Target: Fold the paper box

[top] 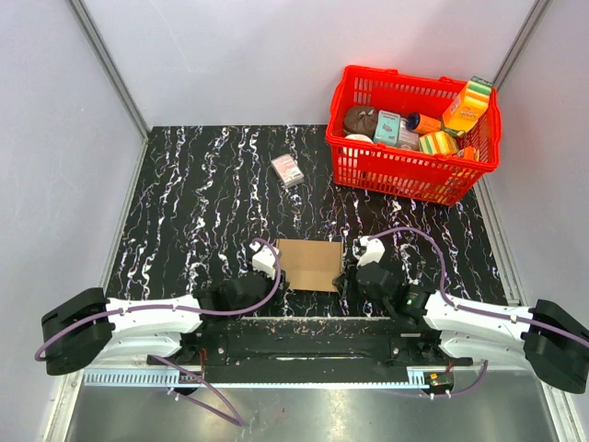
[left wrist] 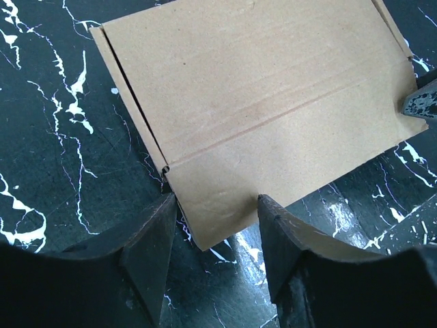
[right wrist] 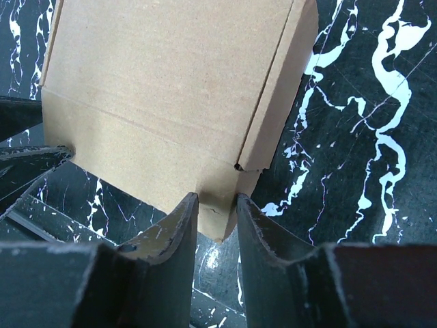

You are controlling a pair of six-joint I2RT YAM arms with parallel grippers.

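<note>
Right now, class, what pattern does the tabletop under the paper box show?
Black tabletop with white marble-like streaks, best in the top external view.

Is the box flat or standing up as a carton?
Standing up as a low carton: the box lies on the table, creases visible, side walls raised.

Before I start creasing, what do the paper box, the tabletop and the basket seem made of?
Paper box: plain brown cardboard, matte, with pressed crease lines and cut edges; probably thin board. Tabletop: black with white marble-like veining, smooth; stone or printed laminate, cannot tell. Basket: bright red, open lattice walls; likely moulded plastic.
</note>
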